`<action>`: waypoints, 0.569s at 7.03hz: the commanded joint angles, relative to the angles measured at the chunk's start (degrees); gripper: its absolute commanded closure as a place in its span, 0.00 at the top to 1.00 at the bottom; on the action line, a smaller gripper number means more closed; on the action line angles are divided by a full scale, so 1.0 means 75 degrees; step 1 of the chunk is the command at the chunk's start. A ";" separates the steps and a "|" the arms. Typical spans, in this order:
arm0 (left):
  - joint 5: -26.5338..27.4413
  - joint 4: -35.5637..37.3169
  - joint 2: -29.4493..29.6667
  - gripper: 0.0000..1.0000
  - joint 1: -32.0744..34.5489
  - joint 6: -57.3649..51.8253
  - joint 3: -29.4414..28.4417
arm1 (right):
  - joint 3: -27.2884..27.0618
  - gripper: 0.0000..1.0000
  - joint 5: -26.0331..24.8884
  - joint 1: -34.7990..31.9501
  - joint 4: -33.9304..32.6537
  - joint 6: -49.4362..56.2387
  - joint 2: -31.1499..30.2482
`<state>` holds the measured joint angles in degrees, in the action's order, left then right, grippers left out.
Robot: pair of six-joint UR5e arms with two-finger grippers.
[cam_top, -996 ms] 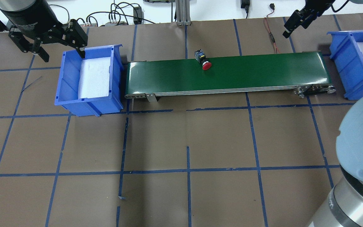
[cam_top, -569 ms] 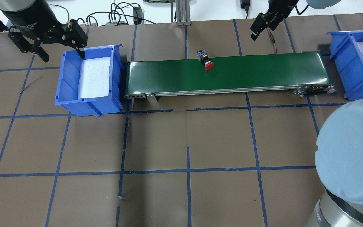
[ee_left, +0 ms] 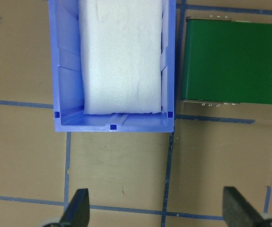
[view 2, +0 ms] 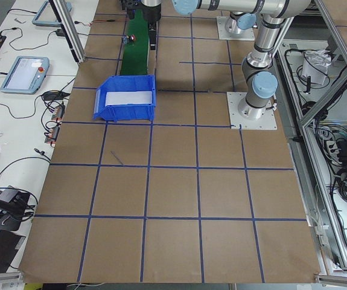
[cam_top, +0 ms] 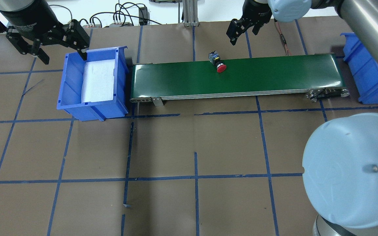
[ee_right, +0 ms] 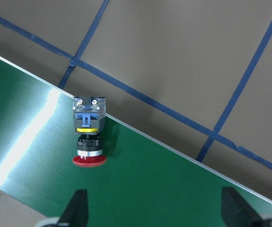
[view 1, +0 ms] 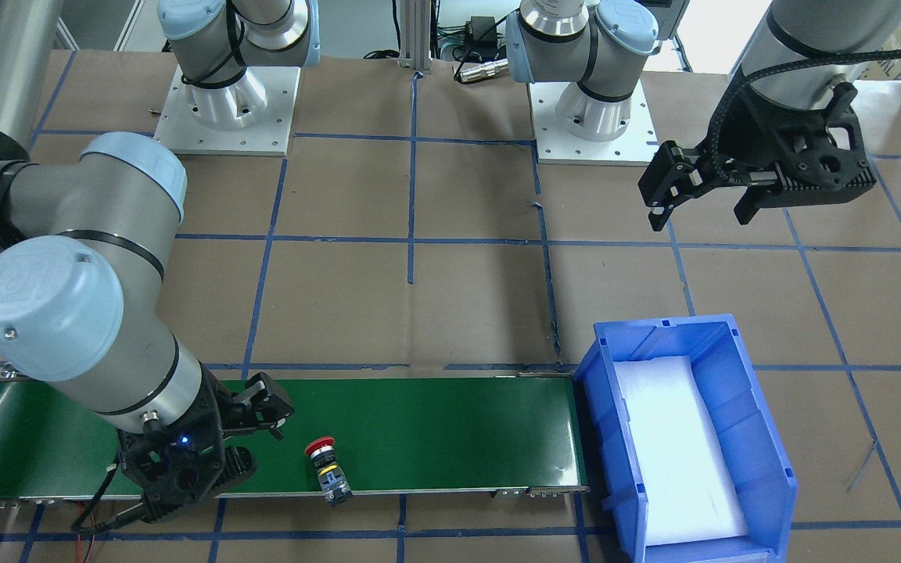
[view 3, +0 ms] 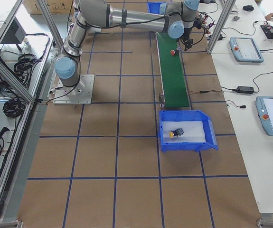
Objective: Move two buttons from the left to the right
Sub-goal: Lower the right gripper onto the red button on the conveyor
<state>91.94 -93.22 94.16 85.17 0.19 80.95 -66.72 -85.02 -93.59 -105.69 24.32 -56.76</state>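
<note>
Red-capped button (cam_top: pixel 219 64) lies on its side on the green conveyor belt (cam_top: pixel 241 78), about midway along the belt and at the long edge farthest from the robot's base. Its red cap points in across the belt. Its grey-black contact block sits right on that far edge, partly over the brown paper of the table (cam_top: pixel 195 147).

The right gripper (cam_top: pixel 242 32) hangs above the belt near its far edge, a little toward the belt's right end from the button. Its fingers (ee_right: pixel 77 208) are spread wide and hold nothing. In the right wrist view the button lies ahead of the fingers and apart from them, nearer one fingertip than the other.

Yellow-capped button (view 3: pixel 176 133) lies on white foam inside the blue bin (view 3: pixel 188 145) just off the belt's right end.

A second blue bin (cam_top: pixel 67 82), lined with white foam, stands against the belt's left end. The left gripper (cam_top: pixel 63 54) hovers by that bin's near side, its fingers (ee_left: pixel 77 210) wide apart and holding nothing, well apart from both buttons.
</note>
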 commanded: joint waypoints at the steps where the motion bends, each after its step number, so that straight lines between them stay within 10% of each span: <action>1: -0.0001 0.0008 -0.0004 1.00 0.0011 -0.0001 0.0011 | 0.0037 1.00 -0.0324 -0.0154 -0.0437 -0.0407 0.0336; 4: -0.0013 0.0055 0.0042 1.00 0.0011 0.0010 0.0011 | 0.0083 1.00 -0.0195 -0.0178 -0.0452 -0.1225 0.0583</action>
<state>91.87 -93.04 94.28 85.19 0.19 81.09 -66.13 -86.86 -94.82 -108.98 17.81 -53.12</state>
